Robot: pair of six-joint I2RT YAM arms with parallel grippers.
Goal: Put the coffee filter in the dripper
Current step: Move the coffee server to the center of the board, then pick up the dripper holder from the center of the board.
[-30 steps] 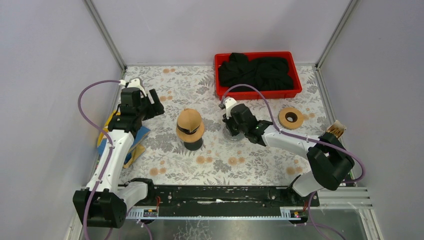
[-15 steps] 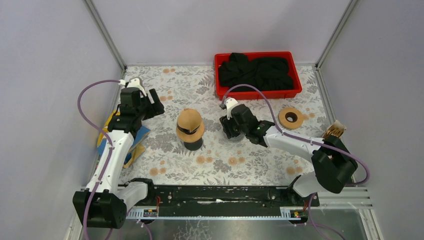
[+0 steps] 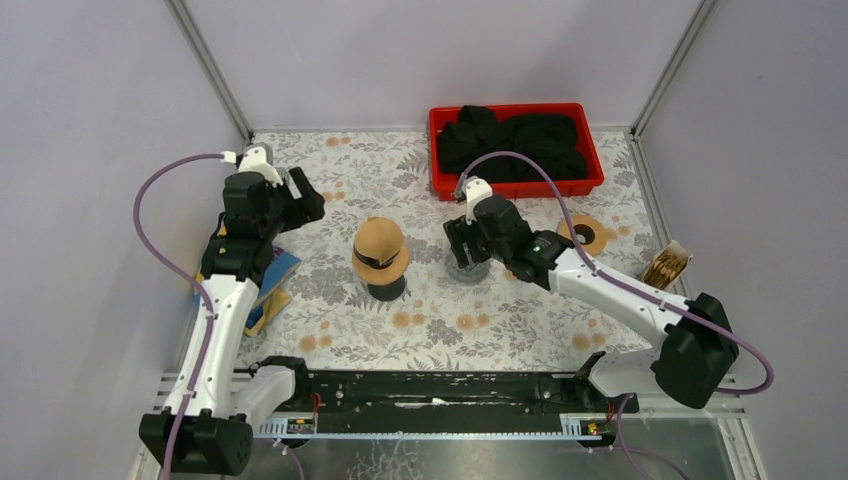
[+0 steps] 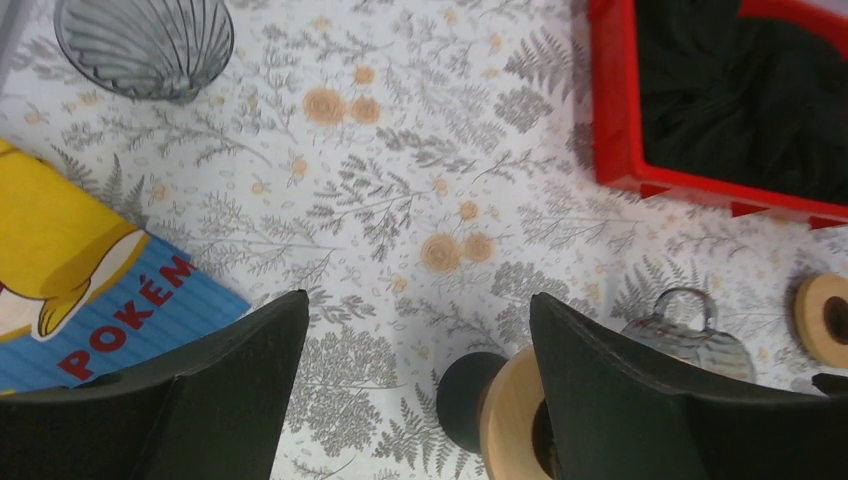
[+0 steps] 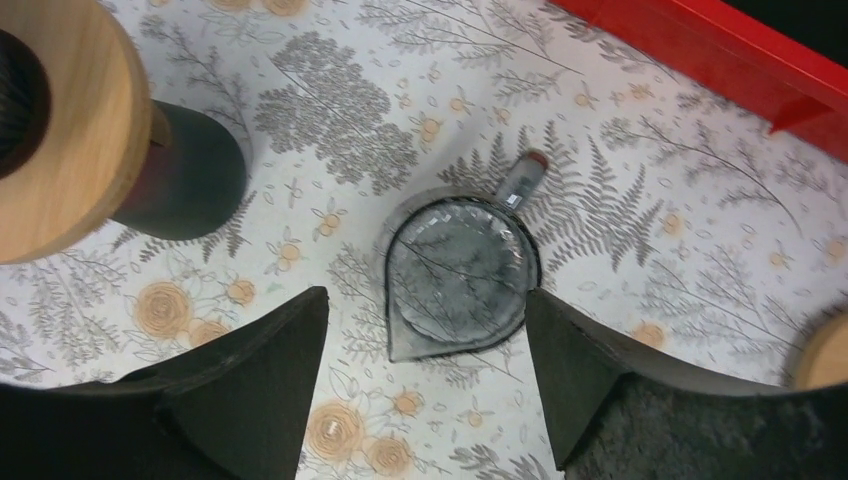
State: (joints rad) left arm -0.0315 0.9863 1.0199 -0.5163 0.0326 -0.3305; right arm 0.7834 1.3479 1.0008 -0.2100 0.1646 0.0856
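Observation:
The ribbed glass dripper point(image 4: 145, 45) stands on the floral mat at the upper left of the left wrist view; I cannot pick it out in the top view. Brown paper coffee filters point(image 3: 668, 265) stand in a stack at the table's right edge, far from both grippers. My left gripper point(image 3: 300, 205) point(image 4: 420, 297) hangs open over bare mat, holding nothing. My right gripper point(image 3: 465, 248) point(image 5: 425, 300) is open just above a small glass jug point(image 5: 460, 275) point(image 3: 470, 272), one finger on each side and not touching it.
A wooden-topped object on a black base point(image 3: 380, 255) point(image 4: 510, 415) stands mid-table between the arms. A red bin point(image 3: 515, 150) with black cloth sits at the back right, a wooden ring point(image 3: 583, 235) right of the jug, and a Pokémon book point(image 4: 90, 300) at the left.
The right gripper has opened and let go of the glass jug, which now stands on the mat, and its arm has risen. The left gripper has risen slightly.

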